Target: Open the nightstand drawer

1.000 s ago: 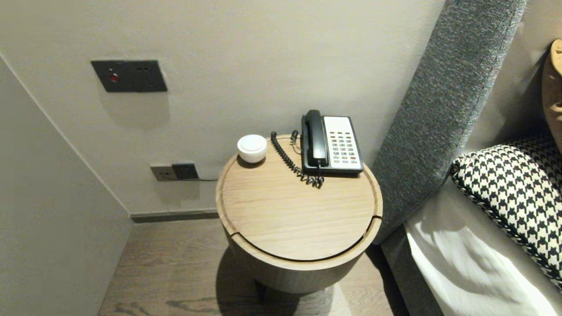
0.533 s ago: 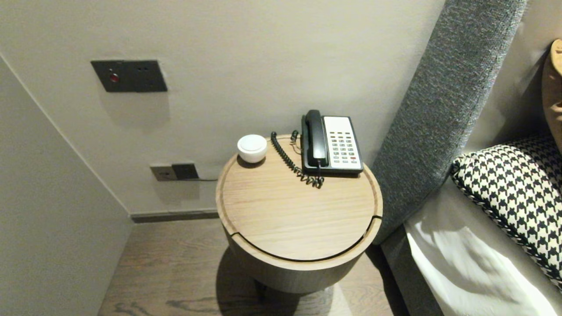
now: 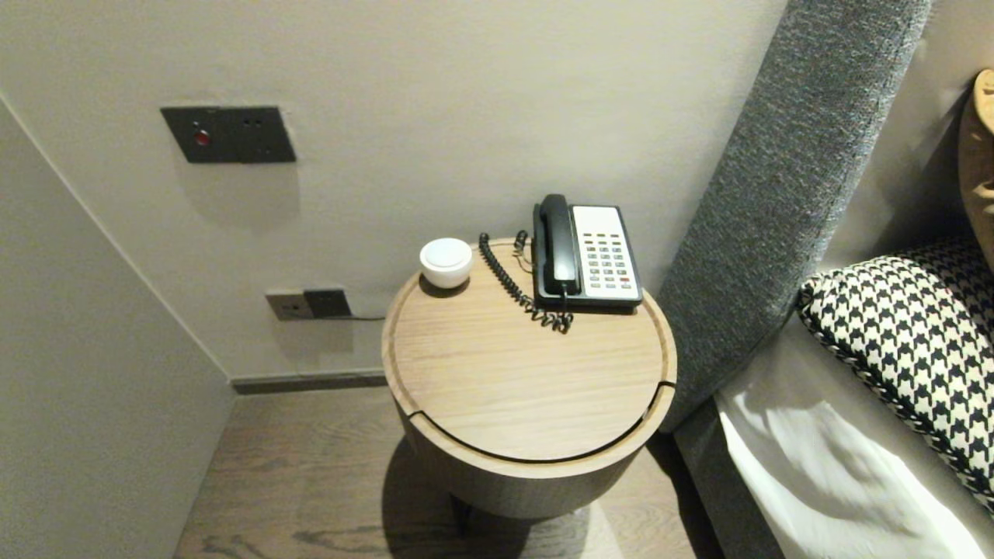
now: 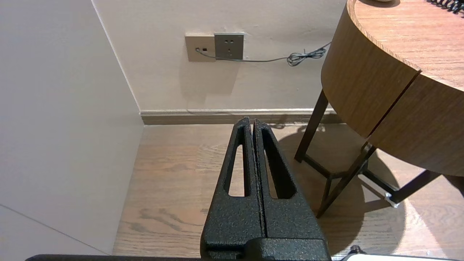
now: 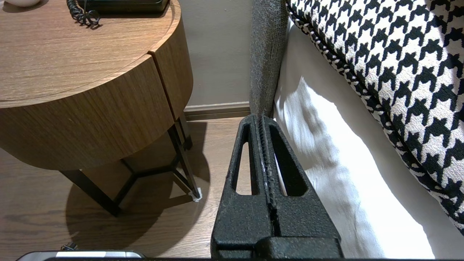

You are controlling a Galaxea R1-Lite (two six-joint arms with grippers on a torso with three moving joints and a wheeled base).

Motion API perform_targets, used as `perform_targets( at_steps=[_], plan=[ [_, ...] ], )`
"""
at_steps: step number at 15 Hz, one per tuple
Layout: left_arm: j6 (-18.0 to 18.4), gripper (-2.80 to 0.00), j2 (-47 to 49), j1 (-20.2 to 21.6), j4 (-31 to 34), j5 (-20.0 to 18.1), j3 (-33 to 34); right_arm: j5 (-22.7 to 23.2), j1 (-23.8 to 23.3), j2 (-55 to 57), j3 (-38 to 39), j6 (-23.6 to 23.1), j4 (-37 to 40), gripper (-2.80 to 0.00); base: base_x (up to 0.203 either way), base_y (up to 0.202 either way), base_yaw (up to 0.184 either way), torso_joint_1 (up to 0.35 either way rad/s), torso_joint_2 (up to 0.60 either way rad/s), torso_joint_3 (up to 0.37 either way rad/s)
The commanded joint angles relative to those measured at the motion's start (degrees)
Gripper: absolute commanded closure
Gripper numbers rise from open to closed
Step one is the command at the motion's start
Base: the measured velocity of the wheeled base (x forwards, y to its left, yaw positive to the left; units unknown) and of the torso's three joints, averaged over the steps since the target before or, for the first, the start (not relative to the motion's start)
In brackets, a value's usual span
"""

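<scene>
Down low, my left gripper (image 4: 252, 121) is pressed shut with nothing in it, hanging over the wooden floor (image 4: 174, 174) beside the worktop (image 4: 366, 76). My right gripper (image 5: 260, 117) is likewise closed and empty, between the worktop and the bed (image 5: 326, 152). Neither gripper shows in the head view. Only that view takes in the whole round top, where a telephone (image 3: 594, 256) sits at the far edge near the headboard (image 3: 776, 194). Its black handset (image 3: 557, 244) is in the cradle and its coiled cord (image 3: 512, 283) trails across the wood, with a small white bowl (image 3: 446, 262) well apart to its left. The wrist views give what the head view hides: dark slanted legs beneath and the curved side wall split by a seam. My left wrist view also shows a wall socket (image 4: 228, 46) with a thin cable (image 4: 301, 57). The worktop is light oak-coloured, with a groove inside its rim. A checked pillow (image 5: 391, 72) lies on the bed.
</scene>
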Motion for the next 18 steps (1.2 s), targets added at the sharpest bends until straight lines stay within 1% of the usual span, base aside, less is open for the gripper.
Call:
perform_targets(
  at_steps=[1,18],
  plan=[
    [0.0,0.00,0.0,0.0,0.0,0.0,0.0,0.0,0.0,0.1,2.3,0.0,0.0,0.00,0.000,0.000,0.000,0.000,0.00,0.000],
    [0.0,0.00,0.0,0.0,0.0,-0.1,0.0,0.0,0.0,0.1,2.3,0.0,0.0,0.00,0.000,0.000,0.000,0.000,0.00,0.000]
  ],
)
